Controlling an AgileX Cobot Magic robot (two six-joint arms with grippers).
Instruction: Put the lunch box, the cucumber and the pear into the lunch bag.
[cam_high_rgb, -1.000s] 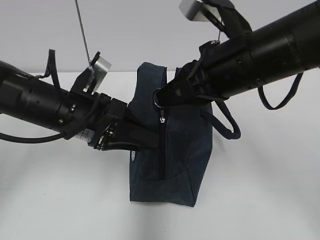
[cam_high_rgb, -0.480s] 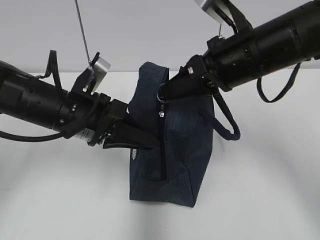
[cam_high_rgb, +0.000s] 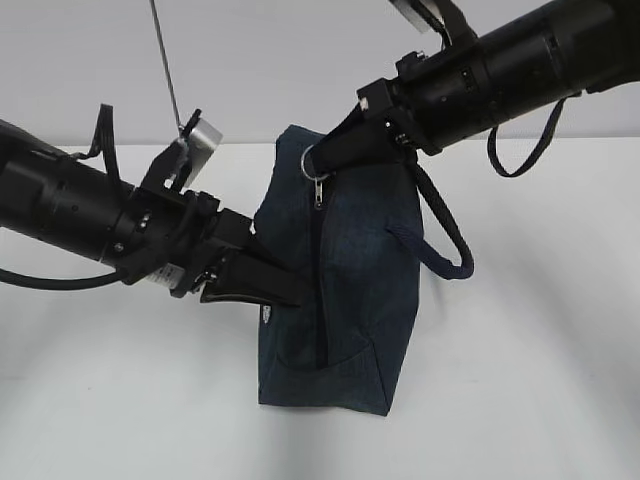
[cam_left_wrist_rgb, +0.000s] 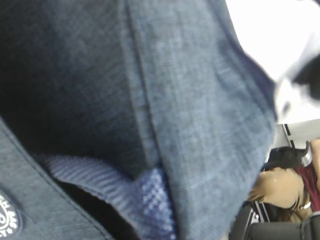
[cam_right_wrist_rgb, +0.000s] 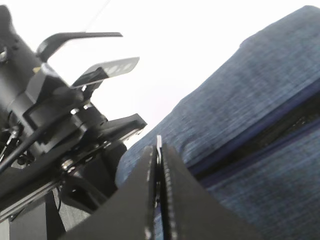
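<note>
Right fingers (cam_high_rgb: 335, 160) pinched on ring pull (cam_high_rgb: 313, 163) atop upright lunch bag (cam_high_rgb: 350, 300); left fingers (cam_high_rgb: 275, 285) clamped on its side fabric.

The lunch bag (cam_high_rgb: 345, 290) stands upright on the table (cam_high_rgb: 520, 330) between my arms, my left gripper (cam_high_rgb: 285, 290) against its left side low down, my right gripper (cam_high_rgb: 325, 165) at its top by the ring pull (cam_high_rgb: 313, 165)

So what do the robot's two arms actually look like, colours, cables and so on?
Both arms are thick, matte black cylinders with small screws. The left arm has a black cable looping beneath it and a silver bracket above the wrist. The right arm carries a similar silver bracket and a hanging black cable. The fingers are flat, black and tapered.
</note>
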